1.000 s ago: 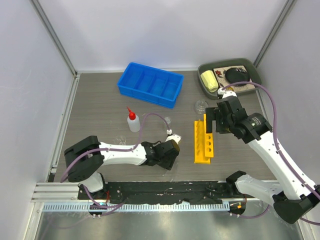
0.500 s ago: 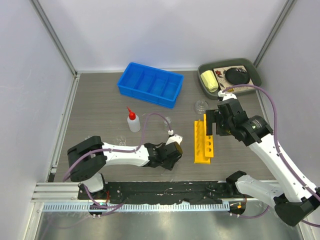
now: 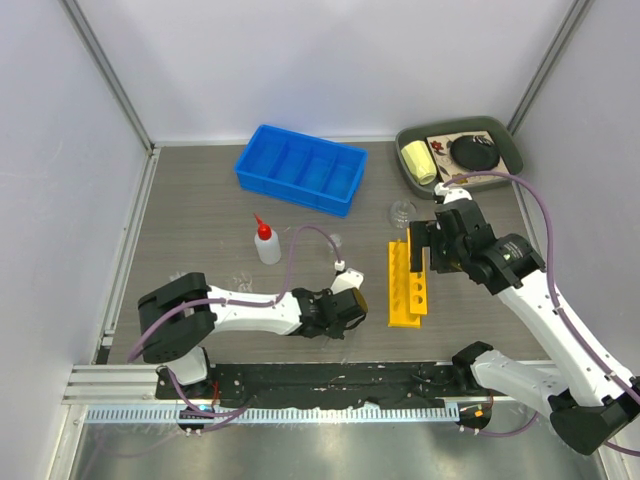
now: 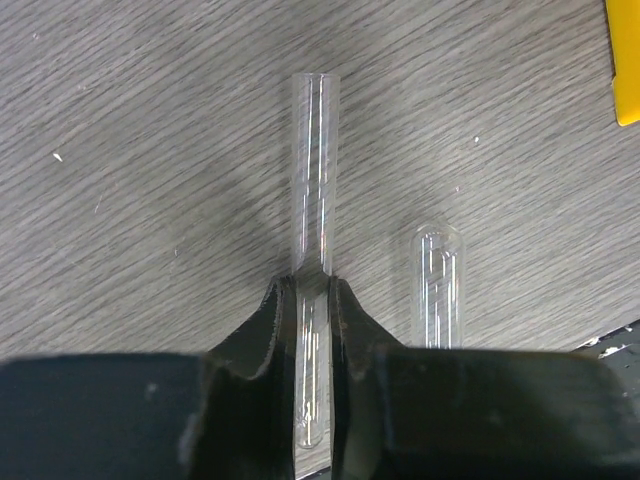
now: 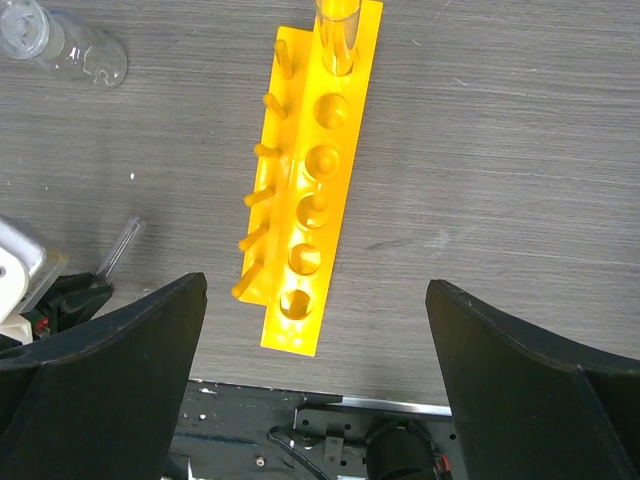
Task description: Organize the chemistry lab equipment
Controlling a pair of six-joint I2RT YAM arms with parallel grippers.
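Observation:
My left gripper (image 4: 312, 285) is shut on a clear glass test tube (image 4: 313, 170) that lies on the table, its open end pointing away from me. A second clear tube (image 4: 437, 285) lies just to its right, partly hidden under my gripper. In the top view my left gripper (image 3: 345, 325) is low, left of the yellow holed rack (image 3: 407, 285). My right gripper (image 5: 315, 295) is open wide and empty above the rack (image 5: 315, 180), which holds one tube (image 5: 338, 35) in its far hole. The white squeeze bottle (image 3: 266, 243) stands at centre left. A clear glass flask (image 5: 60, 45) lies beyond the rack.
A blue divided bin (image 3: 300, 168) sits at the back centre. A dark green tray (image 3: 505, 150) with a yellow roll and a black disc is at the back right. A small glass piece (image 3: 336, 242) stands by the left arm's cable. The black base rail runs along the near edge.
My left gripper has barely moved, staying low on the table. My right gripper has barely moved over the rack.

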